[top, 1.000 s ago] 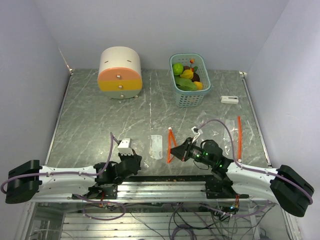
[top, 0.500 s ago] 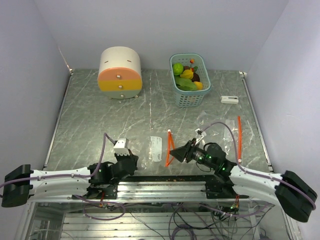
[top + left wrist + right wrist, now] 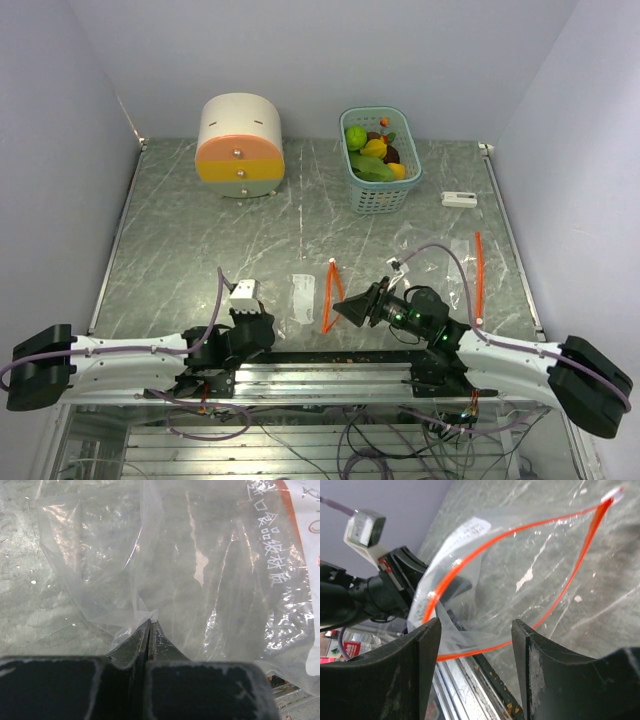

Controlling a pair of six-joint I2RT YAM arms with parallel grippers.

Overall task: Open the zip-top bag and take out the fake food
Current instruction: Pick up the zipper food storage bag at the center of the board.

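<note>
The clear zip-top bag (image 3: 305, 297) lies near the front edge, its orange zip rim (image 3: 329, 293) standing open. No food shows inside it. My left gripper (image 3: 276, 322) is shut on the bag's closed end; the left wrist view has the film (image 3: 200, 555) pinched at the fingertips (image 3: 150, 623). My right gripper (image 3: 342, 306) is open just before the mouth, and the orange rim (image 3: 485, 650) hangs between and ahead of its fingers without being held. The fake food (image 3: 372, 152), green, yellow, orange and dark red pieces, sits in a teal basket (image 3: 380, 196) at the back.
A round cream-and-orange drawer box (image 3: 240, 147) stands at the back left. A second clear bag with an orange strip (image 3: 478, 270) lies to the right, beyond the right arm. A small white object (image 3: 459, 199) rests near the right edge. The metal front rail (image 3: 330, 365) runs under both arms.
My right gripper has opened and let go of the bag's orange rim. The bag has shifted a little to the left, with the left gripper still shut on it.
</note>
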